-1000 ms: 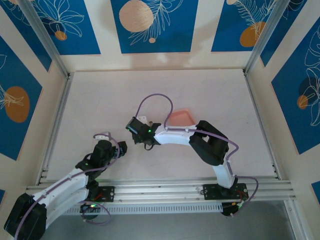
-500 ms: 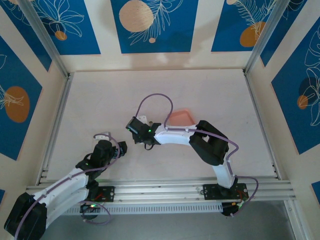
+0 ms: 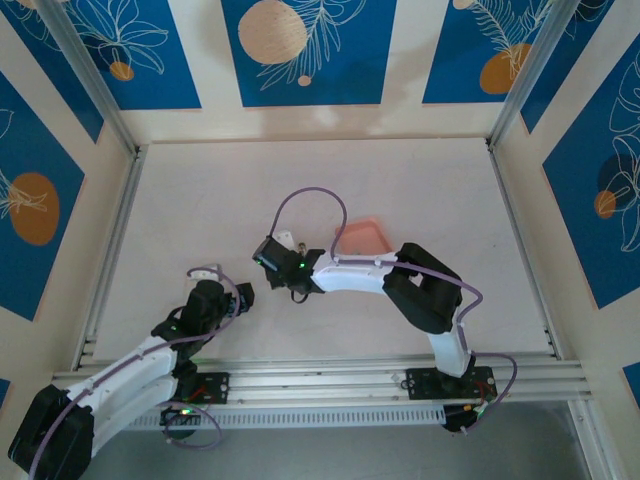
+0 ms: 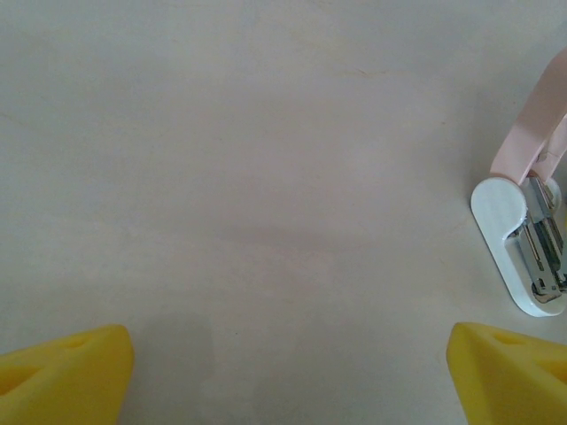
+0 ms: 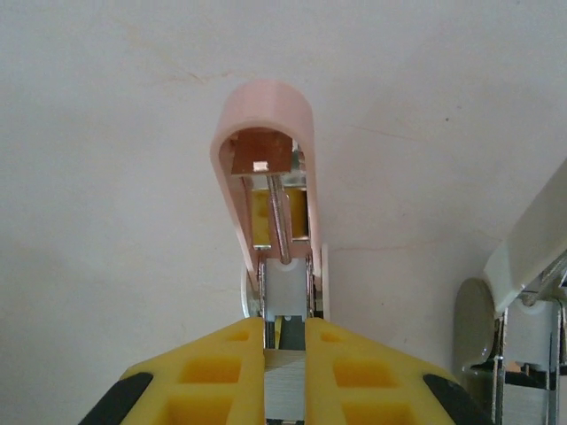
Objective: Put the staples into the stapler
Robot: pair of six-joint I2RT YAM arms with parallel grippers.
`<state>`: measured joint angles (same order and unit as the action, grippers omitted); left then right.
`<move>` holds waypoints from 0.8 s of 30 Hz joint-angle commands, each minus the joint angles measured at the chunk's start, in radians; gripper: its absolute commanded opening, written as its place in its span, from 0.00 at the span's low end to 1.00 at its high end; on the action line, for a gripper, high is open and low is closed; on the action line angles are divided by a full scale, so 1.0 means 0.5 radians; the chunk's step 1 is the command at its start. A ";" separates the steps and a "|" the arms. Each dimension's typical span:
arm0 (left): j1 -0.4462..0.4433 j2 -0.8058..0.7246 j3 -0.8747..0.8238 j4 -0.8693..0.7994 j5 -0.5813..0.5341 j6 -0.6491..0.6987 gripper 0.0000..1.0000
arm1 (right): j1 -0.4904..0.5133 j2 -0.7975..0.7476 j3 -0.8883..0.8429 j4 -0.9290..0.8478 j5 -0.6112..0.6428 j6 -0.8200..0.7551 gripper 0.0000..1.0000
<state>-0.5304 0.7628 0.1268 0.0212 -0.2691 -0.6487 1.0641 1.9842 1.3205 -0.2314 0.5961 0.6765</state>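
Staples, short grey metal strip, clenched in yellow-tipped right gripper, near end cut off by frame; long axis aimed ahead at open pink-and-white plastic stapler near desk middle. Left gripper released, spread wide.

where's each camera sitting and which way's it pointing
Top external: above and behind the bases, looking down at the pale table; left end effector and right end effector show.
Left wrist: on the left arm, facing the table; yellow fingertips wide apart, pink and white stapler at right.
Right wrist: low, facing the stapler's open lid; yellow fingers shut on a grey metallic staple strip.
Shared: both wrist views see the stapler.
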 commanded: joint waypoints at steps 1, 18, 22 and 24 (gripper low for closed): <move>0.017 0.036 0.059 0.010 0.029 0.017 0.91 | 0.007 -0.061 -0.024 0.067 0.051 -0.046 0.14; 0.017 0.156 0.103 0.068 0.057 0.033 0.91 | -0.019 0.009 -0.021 0.079 0.017 -0.074 0.15; 0.017 0.158 0.105 0.067 0.057 0.036 0.91 | -0.018 0.011 -0.020 0.072 0.014 -0.070 0.15; 0.015 0.161 0.105 0.067 0.060 0.036 0.91 | -0.021 0.020 -0.019 0.066 0.013 -0.066 0.15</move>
<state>-0.5304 0.8410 0.1513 0.0410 -0.2504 -0.6453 1.0595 1.9846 1.3197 -0.2016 0.5987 0.6548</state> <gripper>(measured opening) 0.912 0.149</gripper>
